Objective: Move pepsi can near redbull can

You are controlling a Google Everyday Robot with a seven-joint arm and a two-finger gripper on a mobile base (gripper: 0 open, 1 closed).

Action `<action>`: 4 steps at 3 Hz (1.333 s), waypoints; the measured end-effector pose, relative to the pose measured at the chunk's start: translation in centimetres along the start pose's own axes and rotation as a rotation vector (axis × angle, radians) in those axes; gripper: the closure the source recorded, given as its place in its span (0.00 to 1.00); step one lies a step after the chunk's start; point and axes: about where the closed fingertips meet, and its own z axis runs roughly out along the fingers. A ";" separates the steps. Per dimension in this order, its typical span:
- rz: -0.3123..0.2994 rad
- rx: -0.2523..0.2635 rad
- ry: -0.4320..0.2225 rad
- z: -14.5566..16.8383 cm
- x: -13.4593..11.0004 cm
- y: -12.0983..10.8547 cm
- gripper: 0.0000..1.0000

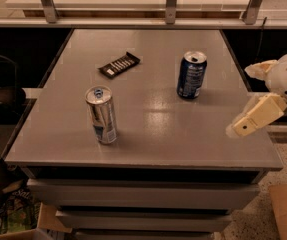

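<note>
On the desk: I see two cans and a wrapped bar standing on the grey desk [183, 144], all well apart from one another.
Pepsi can: the pepsi can [191, 75] stands upright toward the back right, dark blue with a silver top and an opened mouth.
Pepsi writing: pale lettering runs down its side, but I cannot read it letter by letter from my screen.
Redbull can: the redbull can [102, 115] stands upright toward the front left, tall, slim and silver, with a blue tab on top.
Redbull label: a blue patch sits low on its side; I can read no words on it.
Gap between cans: bare desk lies between them, the pepsi can further back and to the right.
Wrapped bar: a dark wrapped bar [119, 65] lies flat at the back left, set at a slant, with a pale panel at one end whose print I cannot read.
End effector: the end effector [239, 100] hangs over the right edge of the desk, to the right of the pepsi can and nearer the front.
End effector state: its two pale fingers [257, 116] are spread apart with nothing between them.
Contact: it touches neither can, and I cannot tell whether the lower finger meets the desk.
</note>
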 end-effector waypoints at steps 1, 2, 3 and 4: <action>-0.065 -0.037 -0.061 1.1 0.0 -1.7 0.00; -0.135 -0.076 -0.149 2.5 0.0 -3.5 0.00; -0.174 -0.081 -0.234 4.3 0.6 -5.3 0.00; -0.188 -0.070 -0.295 6.2 1.4 -7.3 0.00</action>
